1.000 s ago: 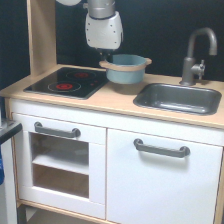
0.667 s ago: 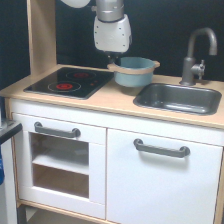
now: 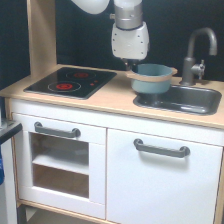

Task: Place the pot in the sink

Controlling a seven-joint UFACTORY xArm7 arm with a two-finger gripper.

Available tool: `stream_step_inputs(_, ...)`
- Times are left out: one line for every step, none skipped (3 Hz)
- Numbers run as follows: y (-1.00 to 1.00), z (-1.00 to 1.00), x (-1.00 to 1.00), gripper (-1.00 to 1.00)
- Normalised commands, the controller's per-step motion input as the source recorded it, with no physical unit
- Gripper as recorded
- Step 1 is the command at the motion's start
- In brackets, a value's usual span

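Light wood countertop (image 3: 107, 97) spans mid-frame, no writing legible anywhere. Right of centre, the gripper (image 3: 131, 65) clasps the pot (image 3: 151, 78) by its rim, over the sink's (image 3: 186, 100) left edge.

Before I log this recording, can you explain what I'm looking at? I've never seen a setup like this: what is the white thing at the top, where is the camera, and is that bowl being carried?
The white cylinder is the end of one robot arm, reaching down from above. The single current picture comes from a camera off the arm, facing a toy kitchen. On the light wood countertop sit a black stovetop with red rings on the exterior view's left and a dark grey sink with a tap on its right. The blue-grey pot hangs at the sink's near-left edge, apparently lifted. The fingers meet its rim, but they are too small and blurred to judge their grip.
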Motion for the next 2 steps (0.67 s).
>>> stream_step_inputs(0.14,-0.64,0.96,-1.0)
stream_step_inputs(0.22,-0.73,0.71,-1.0)
